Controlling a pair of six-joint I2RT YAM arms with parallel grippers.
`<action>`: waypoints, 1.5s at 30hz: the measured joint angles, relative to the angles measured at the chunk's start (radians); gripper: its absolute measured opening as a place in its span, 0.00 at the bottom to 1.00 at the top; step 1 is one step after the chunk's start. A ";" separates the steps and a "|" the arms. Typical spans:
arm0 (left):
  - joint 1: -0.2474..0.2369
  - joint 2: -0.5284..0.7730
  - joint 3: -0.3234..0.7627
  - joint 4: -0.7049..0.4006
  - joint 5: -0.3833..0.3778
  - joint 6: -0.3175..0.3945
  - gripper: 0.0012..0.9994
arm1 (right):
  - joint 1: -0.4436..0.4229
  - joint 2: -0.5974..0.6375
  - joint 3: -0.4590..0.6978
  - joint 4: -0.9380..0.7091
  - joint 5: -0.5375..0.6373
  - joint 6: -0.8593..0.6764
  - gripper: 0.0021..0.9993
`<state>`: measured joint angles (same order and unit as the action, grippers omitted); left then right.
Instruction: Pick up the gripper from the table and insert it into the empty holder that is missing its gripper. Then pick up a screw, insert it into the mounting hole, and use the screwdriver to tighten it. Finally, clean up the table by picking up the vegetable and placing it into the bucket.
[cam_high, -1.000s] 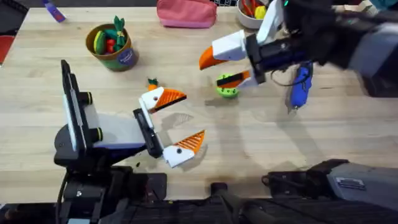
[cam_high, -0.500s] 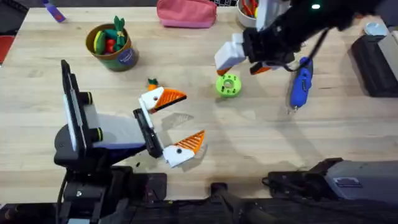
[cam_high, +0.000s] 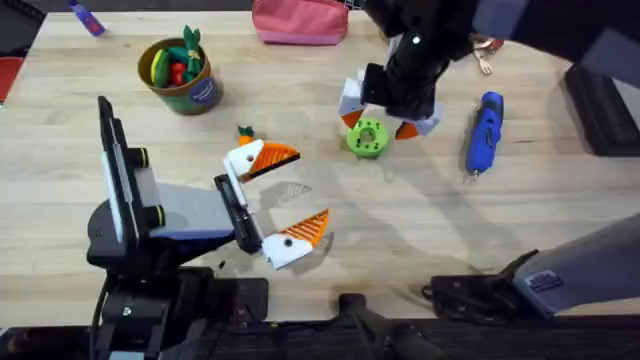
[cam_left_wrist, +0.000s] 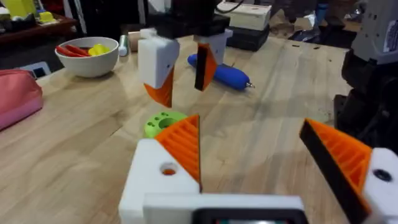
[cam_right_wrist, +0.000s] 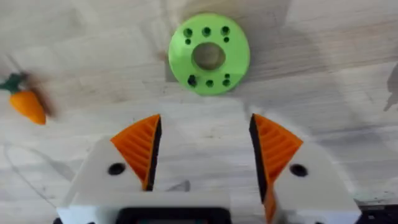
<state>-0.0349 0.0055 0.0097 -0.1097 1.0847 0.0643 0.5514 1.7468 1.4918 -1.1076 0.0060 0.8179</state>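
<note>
Right end effector (cam_right_wrist: 204, 155), spread, hangs over green disc.

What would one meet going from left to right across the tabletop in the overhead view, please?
Bucket → vegetable → left claw → green disc with the right claw over it → screwdriver.

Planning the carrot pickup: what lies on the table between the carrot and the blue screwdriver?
In the overhead view, the green disc lies between the carrot and the screwdriver, with the right gripper hovering over it, jaws open.
</note>
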 joint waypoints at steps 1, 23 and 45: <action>0.000 0.000 0.000 0.000 0.000 0.000 0.99 | 0.000 0.009 0.000 0.004 0.001 0.017 0.77; 0.000 0.000 0.000 0.000 0.000 0.000 0.99 | 0.026 0.146 -0.033 0.140 0.035 0.185 0.59; 0.000 0.000 0.000 0.000 0.000 0.000 0.99 | 0.050 0.156 -0.036 0.140 0.084 0.255 0.38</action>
<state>-0.0349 0.0055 0.0097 -0.1097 1.0847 0.0643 0.6010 1.9030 1.4555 -0.9680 0.0898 1.0734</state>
